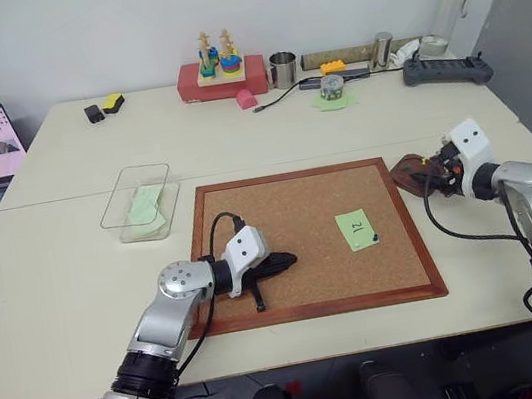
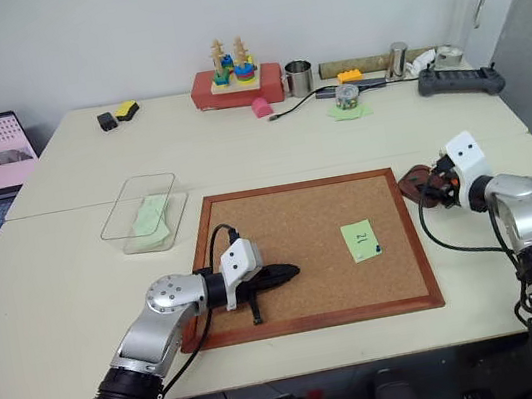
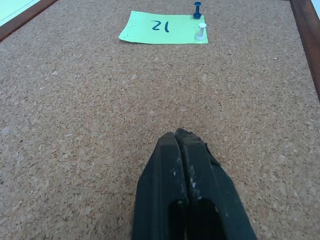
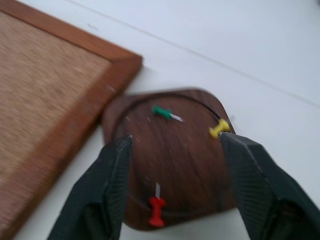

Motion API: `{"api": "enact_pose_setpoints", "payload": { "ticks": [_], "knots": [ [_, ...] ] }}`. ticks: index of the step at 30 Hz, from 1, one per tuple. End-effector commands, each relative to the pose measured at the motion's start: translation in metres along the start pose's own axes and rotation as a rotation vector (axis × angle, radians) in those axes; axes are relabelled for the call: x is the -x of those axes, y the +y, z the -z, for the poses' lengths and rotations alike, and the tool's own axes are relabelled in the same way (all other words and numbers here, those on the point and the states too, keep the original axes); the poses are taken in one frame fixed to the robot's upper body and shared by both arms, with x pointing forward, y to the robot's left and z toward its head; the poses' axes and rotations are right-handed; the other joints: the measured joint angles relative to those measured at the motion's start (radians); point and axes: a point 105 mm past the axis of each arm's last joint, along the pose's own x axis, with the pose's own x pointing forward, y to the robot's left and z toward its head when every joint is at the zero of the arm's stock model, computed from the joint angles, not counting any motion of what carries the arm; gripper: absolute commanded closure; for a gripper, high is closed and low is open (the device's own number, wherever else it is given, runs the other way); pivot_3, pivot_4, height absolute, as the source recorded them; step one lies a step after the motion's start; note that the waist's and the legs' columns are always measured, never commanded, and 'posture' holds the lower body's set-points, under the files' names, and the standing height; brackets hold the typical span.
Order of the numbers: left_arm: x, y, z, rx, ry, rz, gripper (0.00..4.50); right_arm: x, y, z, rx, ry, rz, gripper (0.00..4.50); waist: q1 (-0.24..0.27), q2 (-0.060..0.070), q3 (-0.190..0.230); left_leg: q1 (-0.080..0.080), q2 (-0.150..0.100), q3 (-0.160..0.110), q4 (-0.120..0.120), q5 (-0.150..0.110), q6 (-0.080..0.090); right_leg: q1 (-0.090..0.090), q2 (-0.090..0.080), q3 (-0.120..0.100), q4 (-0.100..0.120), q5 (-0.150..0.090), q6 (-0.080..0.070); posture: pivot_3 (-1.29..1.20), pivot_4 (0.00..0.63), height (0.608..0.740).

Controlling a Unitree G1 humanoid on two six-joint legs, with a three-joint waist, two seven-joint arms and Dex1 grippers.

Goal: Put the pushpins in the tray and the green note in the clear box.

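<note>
Right gripper [image 4: 172, 192] open, empty over tray [image 4: 190, 165]; you'd reach blue pin [image 3: 197, 9] on green note [image 3: 164, 27], back toward the left; left gripper [image 3: 186, 145] clenched, nearer.

Head pair: high above the near table edge, looking forward and down, taking in the whole corkboard [image 1: 308, 238] from well back; both eyes sharing the same scene. Left wrist: low over the corkboard, very near its surface, looking along it toward the green note [image 3: 164, 27], also seen from the head. Right wrist: close above the tray [image 4: 172, 155], just beside the corkboard's corner, shared with the head pair.
</note>
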Motion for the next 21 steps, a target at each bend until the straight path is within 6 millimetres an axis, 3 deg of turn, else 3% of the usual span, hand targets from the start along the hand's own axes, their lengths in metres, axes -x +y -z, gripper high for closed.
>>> {"api": "enact_pose_setpoints", "payload": {
  "ticks": [1,5,8,15,21],
  "knots": [
    [0.006,0.001,0.021,0.06,0.073,-0.029,4.5,0.02,0.019,-0.03,0.11,-0.098,-0.14,1.51,0.001,0.0,0.0,0.0,0.0,0.0,0.0,0.0,0.0,0.0,0.0,0.0,0.0,0.0,0.0,0.0,0.15,0.74],
    [0.006,0.0,0.021,0.058,0.077,-0.026,4.5,0.039,0.071,-0.025,0.187,-0.066,-0.418,1.51,0.0,0.0,0.0,0.0,0.0,-0.001,0.0,0.0,0.0,0.0,0.0,-0.001,-0.001,0.0,0.0,0.0,0.15,0.74],
    [0.007,0.0,0.022,0.059,0.079,-0.024,4.5,0.044,0.092,-0.011,0.236,-0.009,-0.519,1.51,-0.001,0.0,0.0,0.0,0.0,-0.001,0.0,0.0,0.0,0.001,0.0,-0.001,-0.001,0.0,0.0,0.0,0.15,0.74],
    [0.006,0.0,0.022,0.06,0.08,-0.024,4.5,0.029,0.109,-0.002,0.233,-0.008,-0.55,1.51,-0.001,0.0,0.0,0.001,0.0,-0.002,0.0,0.0,0.0,0.001,0.0,0.0,-0.001,-0.003,0.005,0.0,0.15,0.74],
    [0.007,-0.001,0.023,0.061,0.083,-0.024,4.5,0.019,0.111,0.008,0.225,-0.008,-0.549,1.51,0.0,0.0,0.0,0.001,0.0,-0.002,0.0,0.0,0.0,0.0,0.0,0.0,-0.001,-0.002,0.003,0.0,0.15,0.74]
  ]
}}
